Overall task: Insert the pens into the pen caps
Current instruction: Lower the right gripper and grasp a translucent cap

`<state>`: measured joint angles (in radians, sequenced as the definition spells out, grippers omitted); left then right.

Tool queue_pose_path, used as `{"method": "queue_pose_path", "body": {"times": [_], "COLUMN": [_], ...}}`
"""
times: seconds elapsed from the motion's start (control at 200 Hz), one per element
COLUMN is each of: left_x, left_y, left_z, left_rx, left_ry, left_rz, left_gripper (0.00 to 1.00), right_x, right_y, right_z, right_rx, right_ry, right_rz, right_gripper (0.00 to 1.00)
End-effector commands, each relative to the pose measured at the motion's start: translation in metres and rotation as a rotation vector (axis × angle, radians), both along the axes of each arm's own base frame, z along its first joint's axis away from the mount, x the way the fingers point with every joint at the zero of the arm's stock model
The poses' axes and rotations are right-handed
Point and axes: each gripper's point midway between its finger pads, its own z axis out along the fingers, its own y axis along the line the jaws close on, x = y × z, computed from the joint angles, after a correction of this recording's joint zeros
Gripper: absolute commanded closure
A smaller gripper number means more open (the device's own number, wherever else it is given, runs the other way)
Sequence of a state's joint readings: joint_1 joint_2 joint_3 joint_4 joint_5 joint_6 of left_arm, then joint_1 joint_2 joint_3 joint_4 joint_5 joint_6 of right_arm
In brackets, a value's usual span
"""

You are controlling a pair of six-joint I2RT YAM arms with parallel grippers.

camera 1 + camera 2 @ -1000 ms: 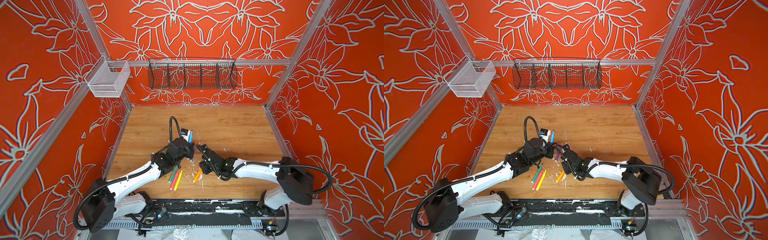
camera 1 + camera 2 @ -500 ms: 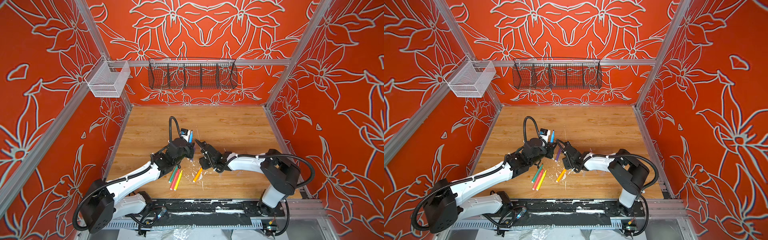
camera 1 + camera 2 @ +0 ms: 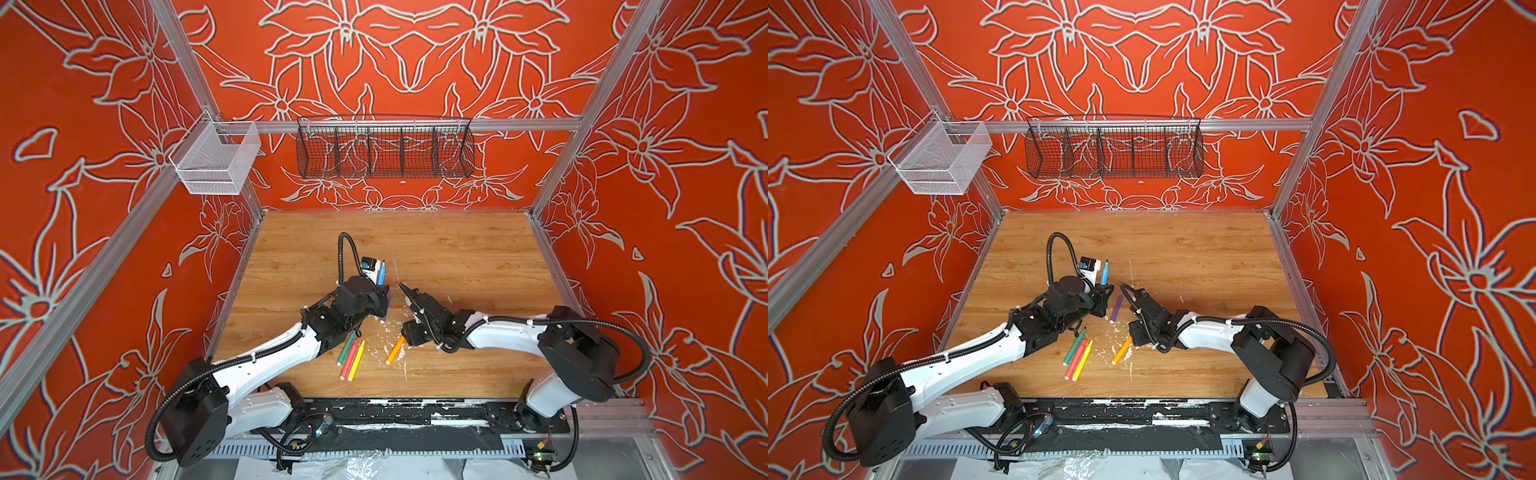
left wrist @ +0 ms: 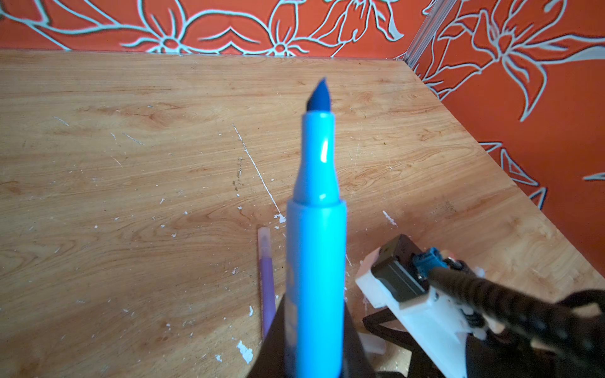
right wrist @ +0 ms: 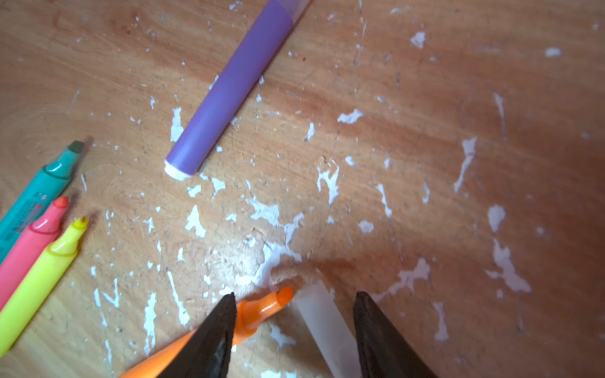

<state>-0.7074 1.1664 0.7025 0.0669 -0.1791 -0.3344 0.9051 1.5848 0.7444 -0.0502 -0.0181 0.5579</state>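
Over the middle of the wooden table [image 3: 457,257], the left gripper [image 3: 1105,294] squeezes the blue pen [image 4: 316,261] and holds it straight up, tip on top. Beside it the purple pen [image 5: 229,88] lies flat with a clear cap [image 4: 264,240] on its tip. The right gripper [image 5: 295,295] has its jaws apart, pinching nothing; a loose cap [image 5: 322,322] shows between them, next to the orange pen [image 5: 258,311]. The green pen [image 5: 36,196], pink pen [image 5: 29,242] and yellow pen [image 5: 39,275] lie side by side, tips bare.
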Motion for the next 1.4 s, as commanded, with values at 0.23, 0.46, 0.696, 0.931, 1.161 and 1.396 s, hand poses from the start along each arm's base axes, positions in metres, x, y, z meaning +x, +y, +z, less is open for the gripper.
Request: {"method": "queue_pose_path", "body": {"times": [0.23, 0.46, 0.696, 0.931, 1.161, 1.396], "left_x": [0.0, 0.0, -0.001, -0.001, -0.001, -0.001], "left_y": [0.0, 0.0, 0.0, 0.0, 0.0, -0.001], "left_z": [0.003, 0.002, 0.002, 0.003, 0.003, 0.003], "left_rx": [-0.008, -0.008, -0.01, -0.014, -0.016, -0.016], "left_ry": [-0.01, -0.007, -0.008, -0.009, -0.01, -0.011], "left_rz": [-0.001, -0.004, -0.007, -0.008, -0.007, -0.011], "left_gripper": [1.0, 1.0, 1.0, 1.0, 1.0, 1.0], "right_x": [-0.015, -0.001, 0.0, 0.002, 0.003, 0.002], "right_y": [-0.02, -0.031, -0.03, -0.032, -0.029, -0.027], "right_z": [-0.001, 0.001, -0.004, -0.012, -0.018, -0.02], "right_rx": [-0.051, -0.171, -0.256, -0.304, -0.315, -0.315], "right_ry": [0.009, -0.038, -0.049, -0.038, -0.027, -0.018], "right_rz": [-0.047, -0.098, -0.102, -0.113, -0.108, -0.108], "right_gripper": [0.54, 0.58, 0.6, 0.61, 0.68, 0.76]}}
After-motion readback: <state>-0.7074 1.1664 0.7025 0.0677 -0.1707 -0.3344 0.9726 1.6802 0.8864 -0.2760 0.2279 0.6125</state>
